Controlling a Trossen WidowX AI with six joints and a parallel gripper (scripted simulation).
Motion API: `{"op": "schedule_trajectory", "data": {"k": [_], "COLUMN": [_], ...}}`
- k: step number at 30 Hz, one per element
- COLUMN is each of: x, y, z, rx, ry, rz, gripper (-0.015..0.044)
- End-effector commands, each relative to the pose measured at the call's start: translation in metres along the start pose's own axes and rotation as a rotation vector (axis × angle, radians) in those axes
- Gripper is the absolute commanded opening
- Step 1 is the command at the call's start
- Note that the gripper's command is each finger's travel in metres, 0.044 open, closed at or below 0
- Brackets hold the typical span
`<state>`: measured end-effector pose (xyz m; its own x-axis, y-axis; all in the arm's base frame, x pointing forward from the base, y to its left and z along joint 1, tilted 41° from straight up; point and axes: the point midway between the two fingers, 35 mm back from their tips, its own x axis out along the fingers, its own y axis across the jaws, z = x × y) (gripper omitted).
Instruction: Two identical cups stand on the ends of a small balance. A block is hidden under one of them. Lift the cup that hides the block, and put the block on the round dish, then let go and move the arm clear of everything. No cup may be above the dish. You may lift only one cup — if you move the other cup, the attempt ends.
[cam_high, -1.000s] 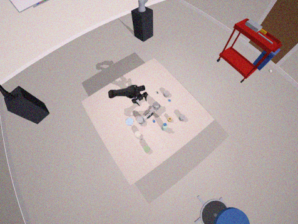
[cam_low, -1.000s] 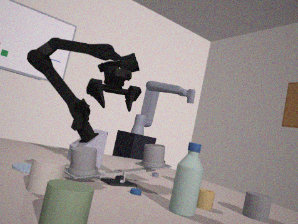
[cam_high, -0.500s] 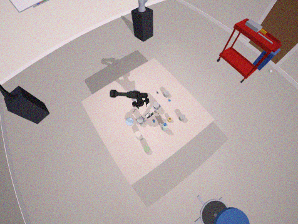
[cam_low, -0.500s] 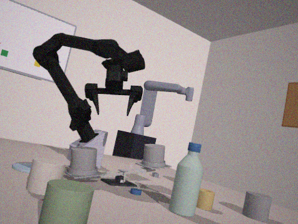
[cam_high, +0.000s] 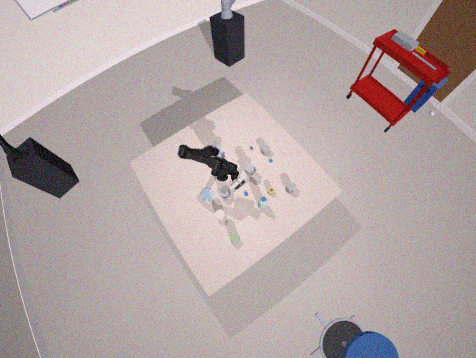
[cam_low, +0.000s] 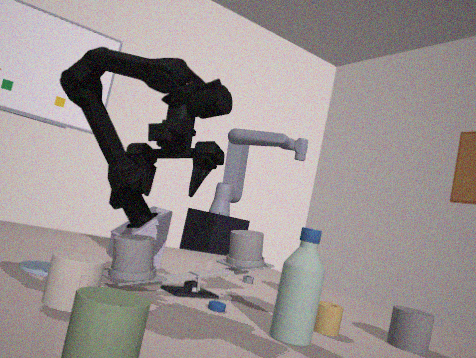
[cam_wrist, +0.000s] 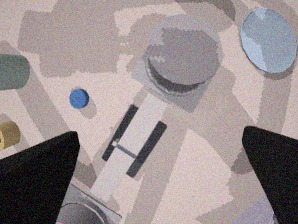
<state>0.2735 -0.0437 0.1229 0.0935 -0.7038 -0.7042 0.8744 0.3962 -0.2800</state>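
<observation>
Two identical grey upturned cups stand on the ends of a small balance (cam_low: 187, 288) (cam_wrist: 136, 139) (cam_high: 238, 182). One cup (cam_low: 131, 257) (cam_wrist: 182, 59) (cam_high: 225, 191) is on the side of the light blue round dish (cam_low: 34, 267) (cam_wrist: 268, 39) (cam_high: 206, 194). The other cup (cam_low: 246, 248) (cam_high: 249, 169) is on the far end. No block shows. My gripper (cam_low: 170, 185) (cam_wrist: 163, 138) (cam_high: 227, 172) is open and empty. It hangs high above the balance, between the two cups, touching nothing.
A pale green bottle with a blue cap (cam_low: 297, 295) (cam_high: 262, 202), a green cylinder (cam_low: 105, 325), a cream cylinder (cam_low: 67, 280), a yellow cup (cam_low: 328, 318) (cam_wrist: 7, 135), a grey cylinder (cam_low: 410, 330) and a small blue cap (cam_low: 216, 305) (cam_wrist: 79, 99) stand around the balance.
</observation>
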Motion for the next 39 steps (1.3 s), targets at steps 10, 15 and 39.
{"op": "schedule_trajectory", "data": {"k": [10,15,39], "x": [0.037,0.053,0.087], "y": [-0.007,-0.012,-0.019], "z": [0.033,0.046,0.048], "rx": [0.324,0.471,0.542], "ry": [0.091,0.121,0.133], "rz": [-0.129,-0.186,-0.214], "gripper": [0.0440,0.0440,0.0440]}}
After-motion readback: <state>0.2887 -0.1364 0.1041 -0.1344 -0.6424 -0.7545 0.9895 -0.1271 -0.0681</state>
